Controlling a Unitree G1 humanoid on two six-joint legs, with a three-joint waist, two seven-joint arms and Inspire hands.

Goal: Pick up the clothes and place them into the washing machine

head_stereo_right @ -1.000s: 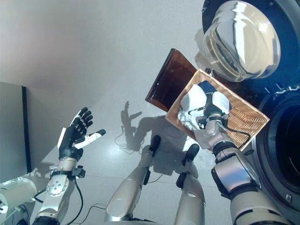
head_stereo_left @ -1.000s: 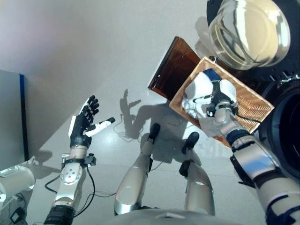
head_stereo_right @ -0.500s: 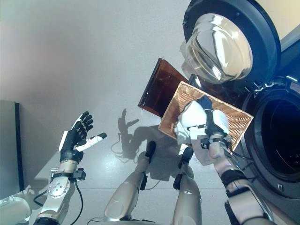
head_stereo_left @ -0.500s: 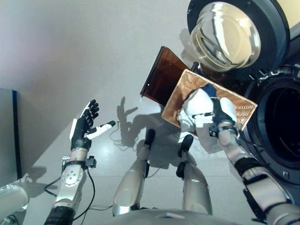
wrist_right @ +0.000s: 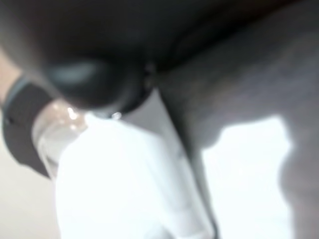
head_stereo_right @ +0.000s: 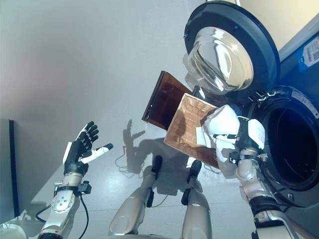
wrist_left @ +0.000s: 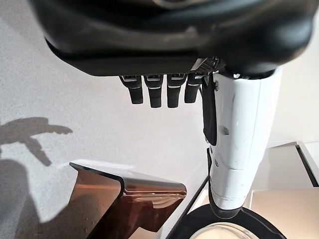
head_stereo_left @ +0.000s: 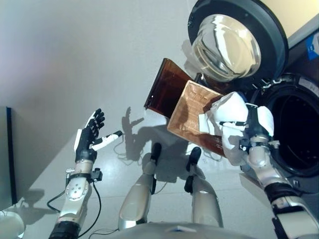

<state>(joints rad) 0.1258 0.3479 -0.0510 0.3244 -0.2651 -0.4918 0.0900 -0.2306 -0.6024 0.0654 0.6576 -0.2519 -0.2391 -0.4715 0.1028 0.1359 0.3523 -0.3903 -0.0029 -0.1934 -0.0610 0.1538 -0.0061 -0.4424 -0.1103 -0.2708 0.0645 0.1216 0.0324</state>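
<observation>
Right hand point(head_stereo_left: 255, 130) clamped on white clothes point(head_stereo_left: 230, 113), raised between wicker basket point(head_stereo_left: 188, 113) and washing machine drum opening point(head_stereo_left: 294, 132). Left hand point(head_stereo_left: 89, 137) idle, fingers spread. Advice: carry bundle fully past door rim, watch trailing cloth, release deep inside.

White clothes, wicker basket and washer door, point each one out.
white clothes point(head_stereo_left: 230, 110), left eye view, bunched top.
wicker basket point(head_stereo_left: 189, 110), left eye view, woven bottom.
washer door point(head_stereo_right: 225, 54), right eye view, glass bowl.
</observation>
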